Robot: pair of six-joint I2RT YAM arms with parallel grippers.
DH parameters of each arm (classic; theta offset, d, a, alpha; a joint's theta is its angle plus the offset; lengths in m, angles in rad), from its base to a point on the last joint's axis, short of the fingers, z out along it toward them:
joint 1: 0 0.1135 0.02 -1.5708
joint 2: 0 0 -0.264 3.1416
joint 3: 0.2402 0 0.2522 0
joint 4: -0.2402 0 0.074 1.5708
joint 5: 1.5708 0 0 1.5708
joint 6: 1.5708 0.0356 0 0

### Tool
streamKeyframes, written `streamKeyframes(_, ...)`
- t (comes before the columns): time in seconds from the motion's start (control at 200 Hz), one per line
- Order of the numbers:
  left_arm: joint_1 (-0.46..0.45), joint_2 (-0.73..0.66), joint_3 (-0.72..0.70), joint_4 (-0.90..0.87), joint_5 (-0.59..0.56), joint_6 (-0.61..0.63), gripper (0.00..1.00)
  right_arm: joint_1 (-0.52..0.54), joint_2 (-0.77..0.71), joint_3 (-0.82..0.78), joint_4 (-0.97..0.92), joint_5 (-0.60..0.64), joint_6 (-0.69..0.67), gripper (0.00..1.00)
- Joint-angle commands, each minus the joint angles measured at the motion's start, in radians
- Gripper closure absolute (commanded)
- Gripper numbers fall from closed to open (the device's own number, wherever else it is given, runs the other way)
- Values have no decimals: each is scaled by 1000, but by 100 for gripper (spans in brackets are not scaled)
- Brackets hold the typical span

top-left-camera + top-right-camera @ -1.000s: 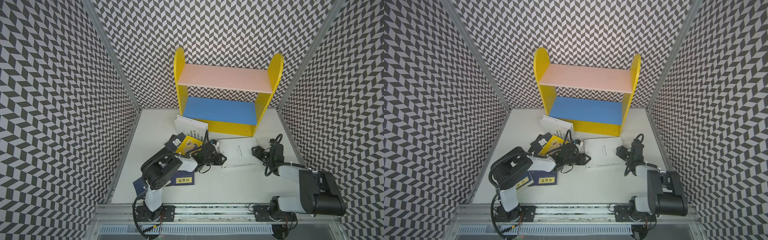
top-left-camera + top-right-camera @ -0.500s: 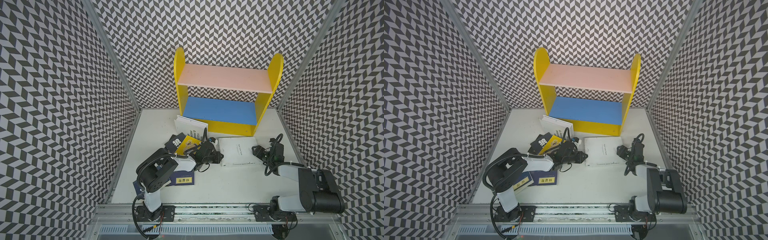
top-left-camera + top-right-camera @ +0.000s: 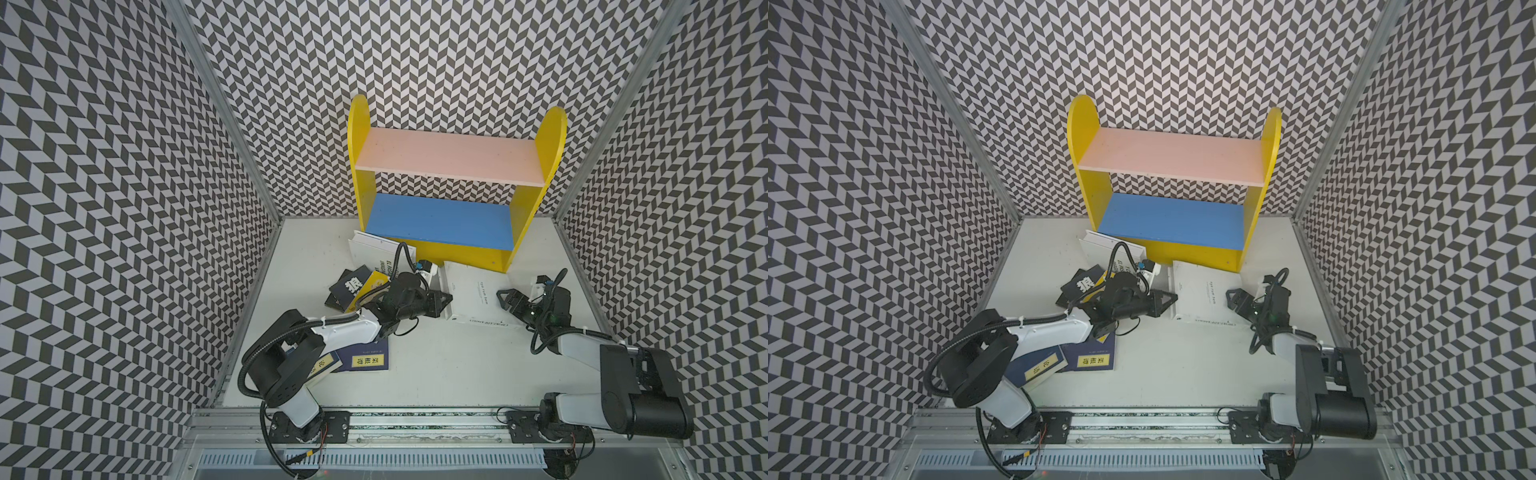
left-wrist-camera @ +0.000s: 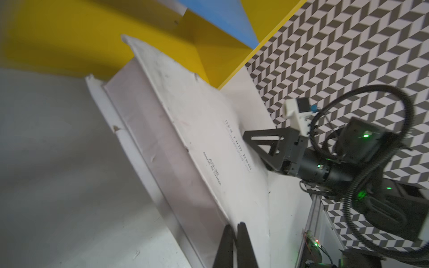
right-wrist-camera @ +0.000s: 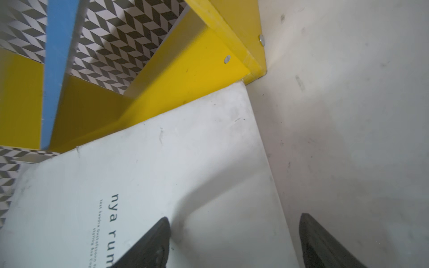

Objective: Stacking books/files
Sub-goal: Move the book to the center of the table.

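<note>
Where the flat, rectangular white book (image 3: pixel 478 295), matte and scuffed, is tilted, its left side raised off the table (image 3: pixel 436 365), at the yellow shelf (image 3: pixel 457 249) | left gripper (image 4: pixel 235 225): jaws pressed together at one side edge, hold unclear | right gripper (image 5: pixel 234 218): jaws wide, straddling the opposite edge, gripping nothing

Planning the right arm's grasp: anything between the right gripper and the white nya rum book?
Nothing visible. The right gripper is open right at the white book: one finger over its cover, the other past its edge above the table. The left gripper, shut, sits at the book's opposite side, not in between.
</note>
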Motion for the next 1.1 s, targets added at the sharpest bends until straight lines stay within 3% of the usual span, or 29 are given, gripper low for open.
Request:
streamKeyframes(0.0,-13,-42,45,1,87,51,100,65,-33,7,110,-184,75,20)
streamKeyframes(0.27,29,-167,-19,-102,25,53,100,354,-10,61,144,-105,153,24)
streamKeyframes(0.606,109,-324,-170,-190,-117,39,100,469,179,91,265,-116,223,26)
streamKeyframes(0.876,186,-455,-260,-410,-366,49,99,489,257,109,277,-99,234,27)
streamKeyframes(0.967,208,-487,-296,-437,-380,31,88,490,271,109,277,-97,237,27)
streamKeyframes(1.092,212,-512,-338,-443,-347,5,55,491,265,123,241,-78,217,27)
